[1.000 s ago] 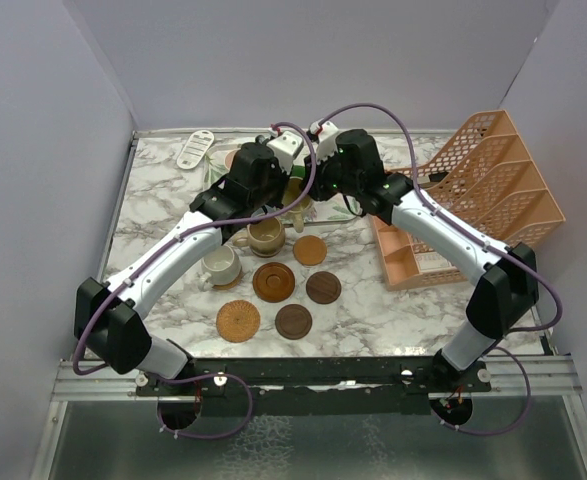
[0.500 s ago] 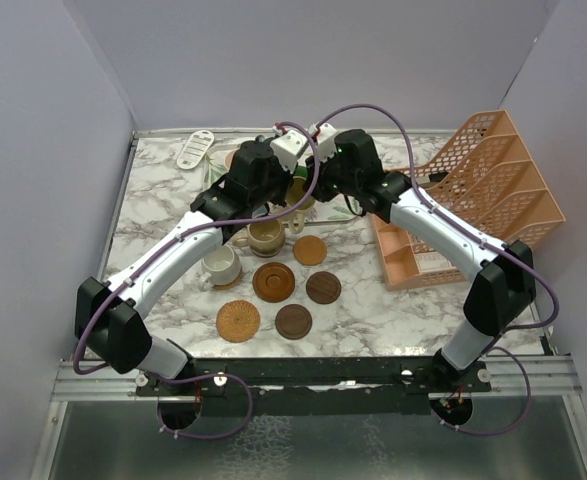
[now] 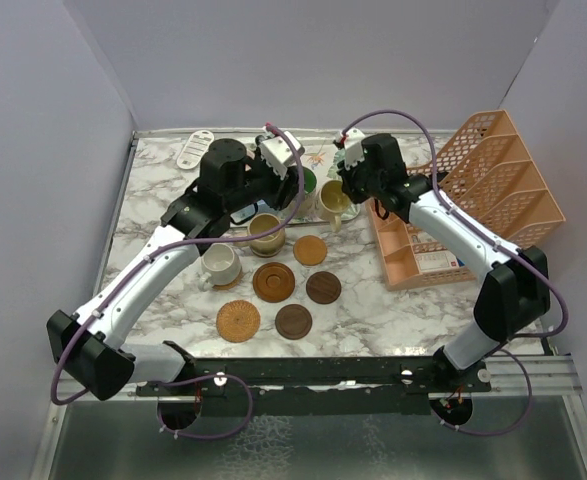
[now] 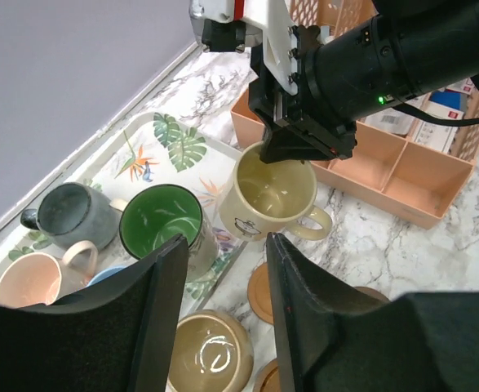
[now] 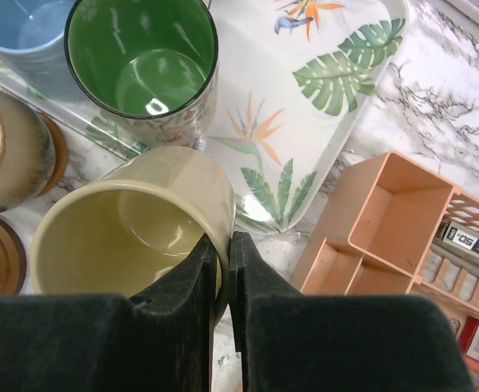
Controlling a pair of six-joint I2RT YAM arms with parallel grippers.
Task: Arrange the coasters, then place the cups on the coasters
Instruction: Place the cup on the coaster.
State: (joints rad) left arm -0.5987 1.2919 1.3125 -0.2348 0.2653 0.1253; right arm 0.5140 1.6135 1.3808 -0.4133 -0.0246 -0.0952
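Light blue cup (image 5: 23, 28) partly beyond right wrist view's edge

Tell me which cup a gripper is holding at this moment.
The pale yellow cup: the right gripper is shut on its rim. The other cups, such as the green-lined cup on the tray, stand free.

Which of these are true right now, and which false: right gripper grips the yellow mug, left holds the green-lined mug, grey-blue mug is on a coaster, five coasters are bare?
1. The right gripper is shut on the yellow mug at its rim. True.
2. The left gripper holds the green-lined mug. False: it is open and empty; that mug stands on the leaf tray.
3. The grey-blue mug sits on a coaster. False: it is on the tray.
4. Five coasters lie bare. True.
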